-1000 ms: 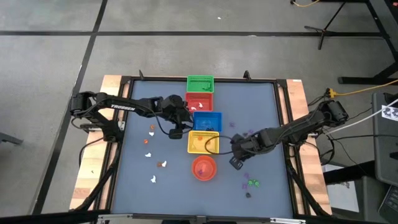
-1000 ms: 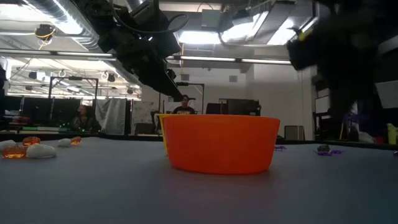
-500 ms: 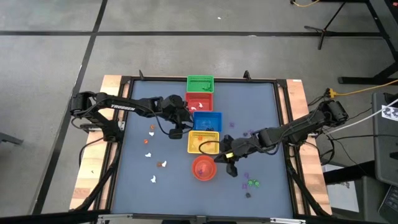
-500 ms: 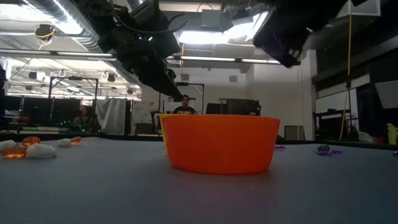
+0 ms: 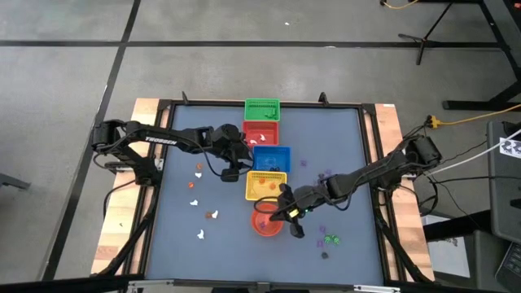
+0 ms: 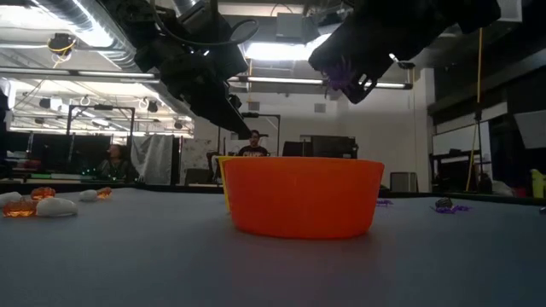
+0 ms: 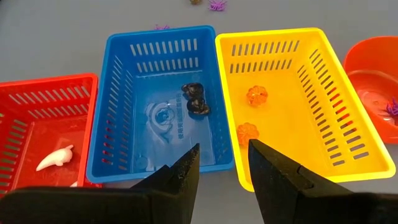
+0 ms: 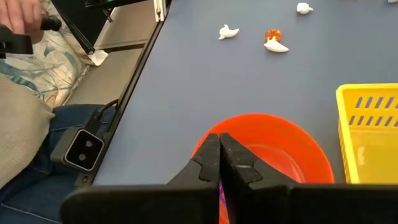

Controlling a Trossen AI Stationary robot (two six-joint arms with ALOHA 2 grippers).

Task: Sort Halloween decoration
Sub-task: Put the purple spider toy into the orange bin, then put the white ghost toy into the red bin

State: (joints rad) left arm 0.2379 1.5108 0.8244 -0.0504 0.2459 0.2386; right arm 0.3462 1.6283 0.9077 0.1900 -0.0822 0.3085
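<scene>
arms: dark, six-joint | left arm (image 5: 163,142): white lettering | cables: black, looped

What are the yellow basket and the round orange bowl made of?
The yellow basket looks like hard moulded plastic: its thin walls have neat rows of slots and a slight shine. The orange bowl also looks like plastic, smooth, one even colour and faintly glossy, though that is a guess from its look.

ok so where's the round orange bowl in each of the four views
High view: orange bowl below the yellow basket, under the right gripper.
Low view: centre foreground.
Left wrist view: cut off at the right edge.
Right wrist view: behind the shut gripper.
Shared landmark: the yellow basket beside it.
</scene>
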